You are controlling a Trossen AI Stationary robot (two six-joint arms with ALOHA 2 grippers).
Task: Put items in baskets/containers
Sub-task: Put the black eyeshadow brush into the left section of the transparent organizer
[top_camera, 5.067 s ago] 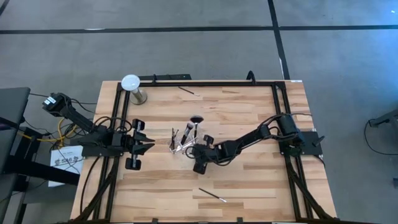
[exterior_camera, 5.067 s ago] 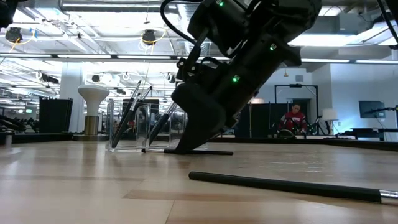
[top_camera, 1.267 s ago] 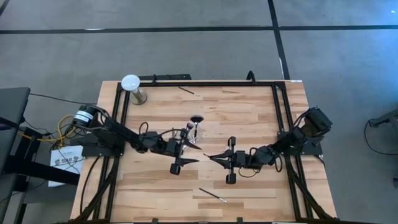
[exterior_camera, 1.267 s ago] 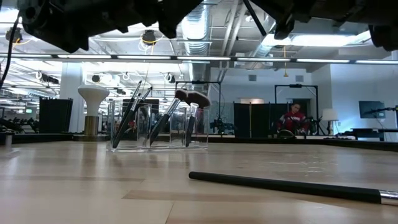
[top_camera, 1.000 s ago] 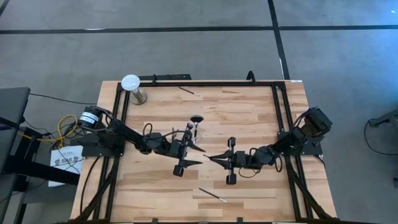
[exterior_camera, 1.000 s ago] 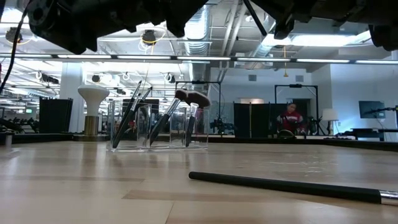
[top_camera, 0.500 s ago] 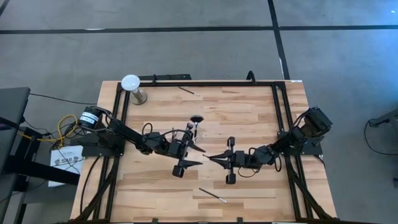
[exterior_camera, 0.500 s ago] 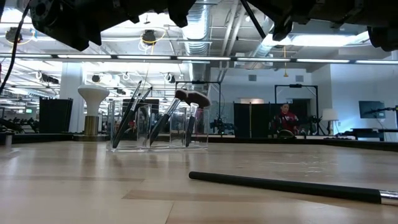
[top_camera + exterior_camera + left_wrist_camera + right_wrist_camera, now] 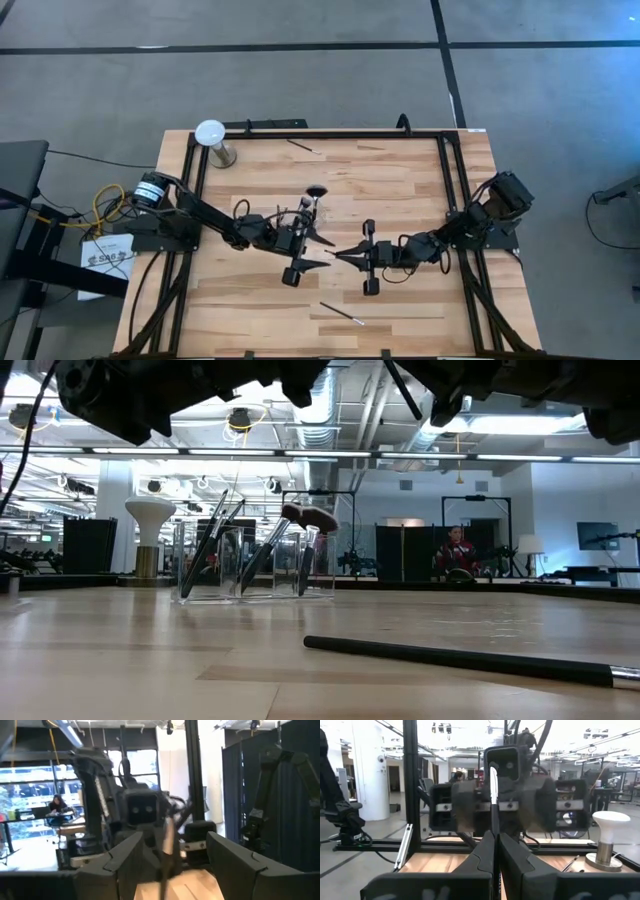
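- My left gripper [image 9: 318, 249] sits near the table's middle, pointing toward the right edge, its two fingers spread wide with nothing between them yet.
- The clear cup [image 9: 296, 228] stands just behind that gripper, toward the table's far edge; several brushes already lean inside it, the fan brush [image 9: 315, 193] head poking out on the far side. The low view shows the same cup [image 9: 255, 565] upright with the handles slanted.
- My right gripper [image 9: 344, 254] faces the left one tip to tip across a small gap, fingers pressed together on a thin silvery brush [image 9: 493, 790].
- In the right wrist view that brush runs straight out of the closed fingers, along the gripper's own axis, toward the left arm.
- In the left wrist view a blurred stick [image 9: 167, 845] stands between my open fingers [image 9: 122, 862]; I judge it to be the same brush, lined up for a handover.
- Judgement: the coming move turns on this alignment, brush axis running left to right across the table, its free end at the left gripper's open gap, and the cup nearer the left arm.
- Two brushes lie loose: one near the front edge [image 9: 342, 314], nearer the right arm, and one by the far edge [image 9: 301, 147].
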